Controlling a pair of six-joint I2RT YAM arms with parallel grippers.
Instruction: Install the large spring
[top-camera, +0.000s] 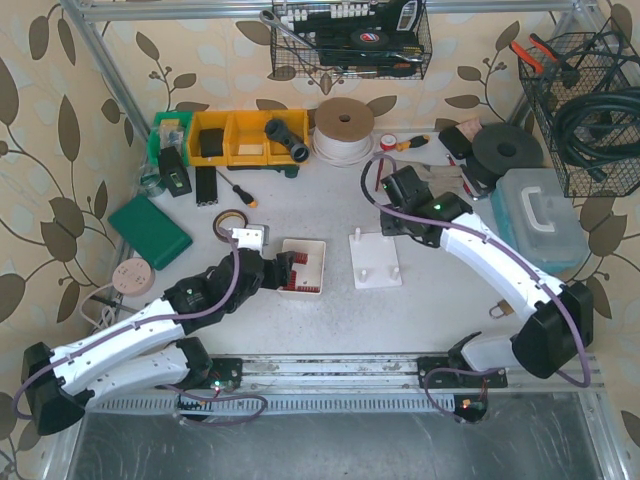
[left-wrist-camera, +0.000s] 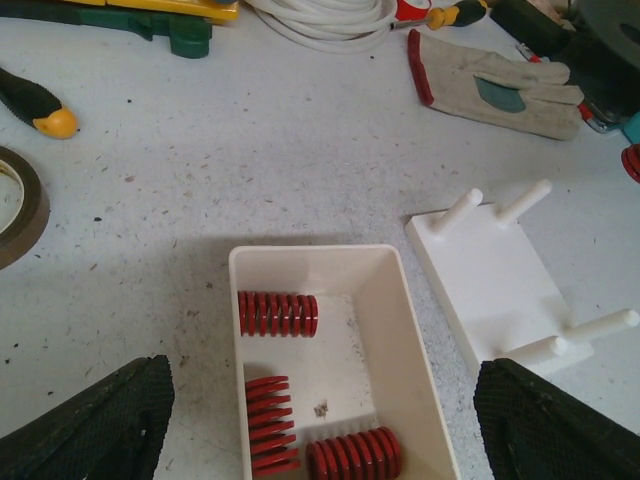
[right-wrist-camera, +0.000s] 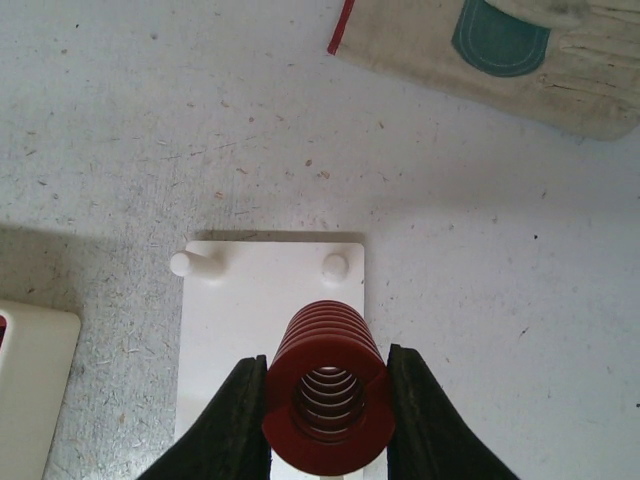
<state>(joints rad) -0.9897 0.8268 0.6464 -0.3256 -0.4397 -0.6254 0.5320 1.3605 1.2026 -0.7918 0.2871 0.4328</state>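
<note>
My right gripper is shut on a large red spring, held upright with its hollow end toward the camera. It hangs over the white peg plate, near that plate's close end; two pegs stand at the far end. In the top view the right gripper hovers well above the plate. My left gripper is open, its black fingers straddling a white tray. Three red springs lie in that tray. The left gripper sits at the tray's left side.
A work glove lies beyond the peg plate. A tape roll, a screwdriver and a green box are at the left. Yellow bins and a cable coil line the back; a plastic case stands at the right.
</note>
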